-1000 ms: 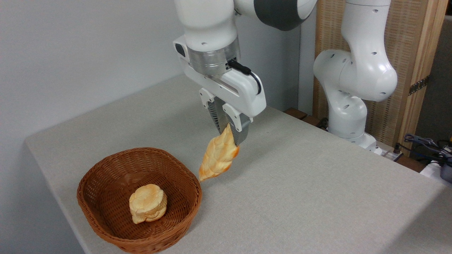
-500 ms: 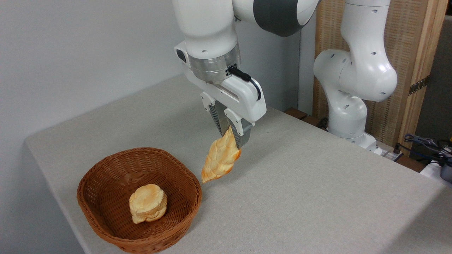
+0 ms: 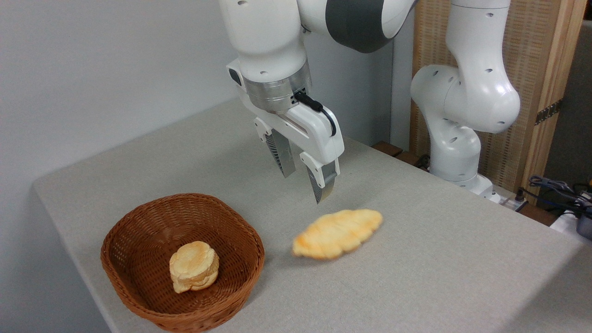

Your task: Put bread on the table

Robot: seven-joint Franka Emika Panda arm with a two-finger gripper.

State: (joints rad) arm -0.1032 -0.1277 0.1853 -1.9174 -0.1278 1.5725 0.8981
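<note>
The bread (image 3: 336,232), a long golden-yellow leaf-shaped loaf with a bumpy surface, lies flat on the grey-beige table (image 3: 416,259), just right of the basket. Its outline is slightly blurred. My gripper (image 3: 304,186) hangs above and a little left of the loaf, open, with nothing between its two grey fingers (image 3: 323,181). The fingertips are clear of the bread.
A brown wicker basket (image 3: 138,296) stands at the front left of the table with a small round bun (image 3: 194,266) inside. The arm's white base (image 3: 455,138) rises at the back right. Cables (image 3: 555,187) lie at the far right edge.
The gripper has opened and let go of the bread, which dropped from hanging between the fingers to lying on the table. The gripper lowered slightly.
</note>
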